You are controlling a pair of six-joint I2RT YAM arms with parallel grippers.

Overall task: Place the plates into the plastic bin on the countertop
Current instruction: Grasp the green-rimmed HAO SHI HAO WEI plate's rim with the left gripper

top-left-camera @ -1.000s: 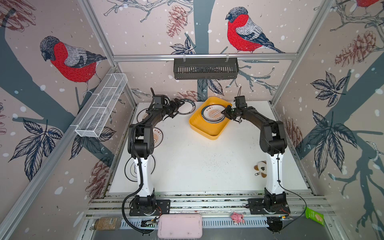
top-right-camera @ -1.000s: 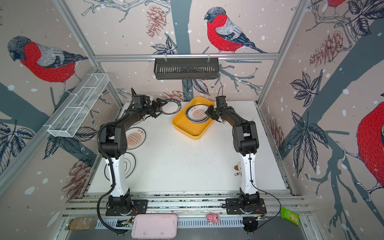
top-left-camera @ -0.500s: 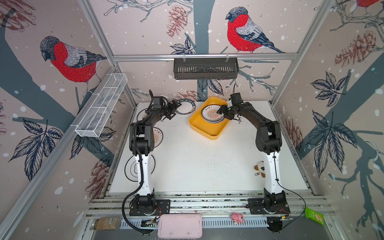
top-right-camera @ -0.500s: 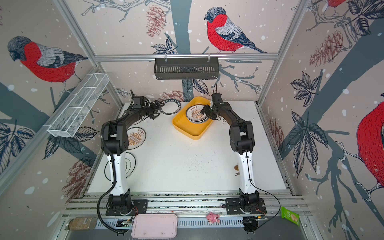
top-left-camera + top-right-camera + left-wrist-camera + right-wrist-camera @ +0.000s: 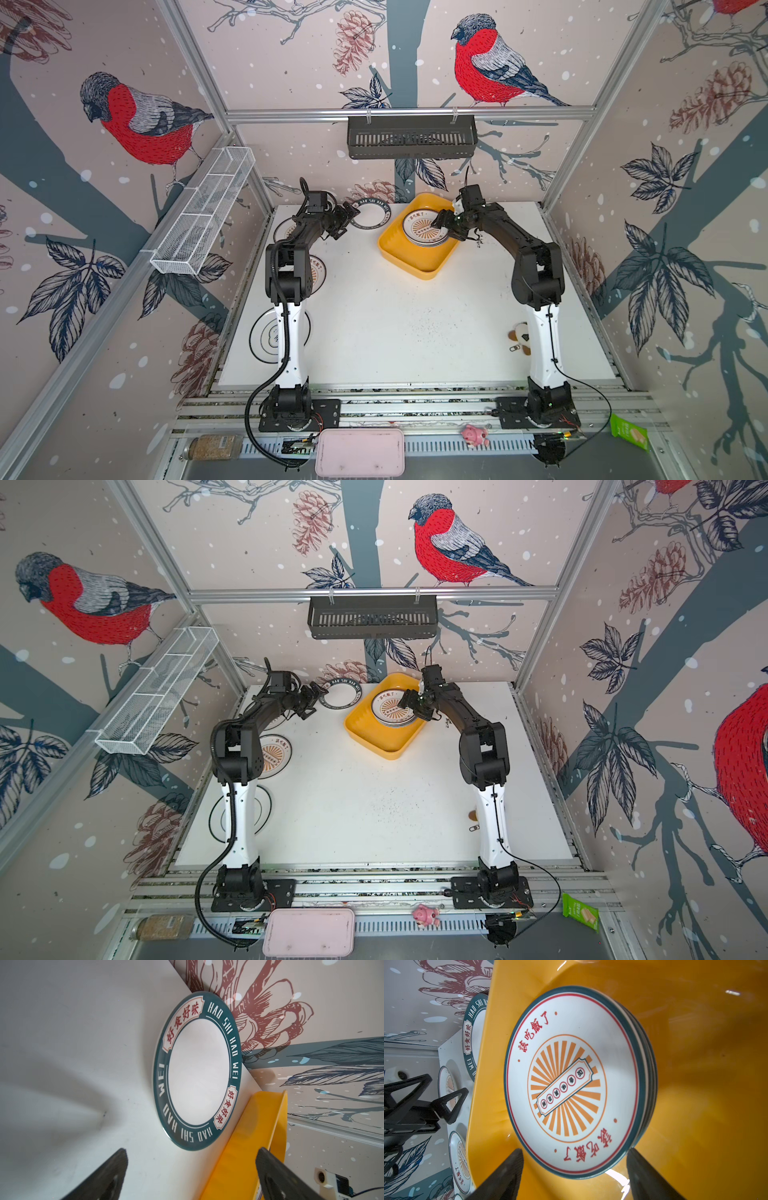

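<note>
Right wrist view, what sat between your jaws? my colleague asked.

I told her the right gripper (image 5: pixel 574 1149) stood wide open with nothing in its hold. The sunburst plate (image 5: pixel 571 1084) lay flat on top of a stack (image 5: pixel 648 1084), its near edge between the jaws, inside the yellow bin (image 5: pixel 706 1095). I could not tell whether either jaw brushed the rim. Stacking at one end, I judged, left the other half of the bin free.

And the left side?

The left gripper (image 5: pixel 192 1148) was spread just as wide and was empty too. A green-rimmed plate (image 5: pixel 197 1072) lay flat on the countertop (image 5: pixel 72 1043) ahead of the jaws, with the bin's wall just beside one jaw. I reckoned the spread was there to take that rim.

Anything left out?

Yes. In the top views, a ringed plate (image 5: pixel 264 338) and a second sunburst plate (image 5: pixel 277 756) lay on the countertop well behind the left jaws, alongside that arm.
</note>
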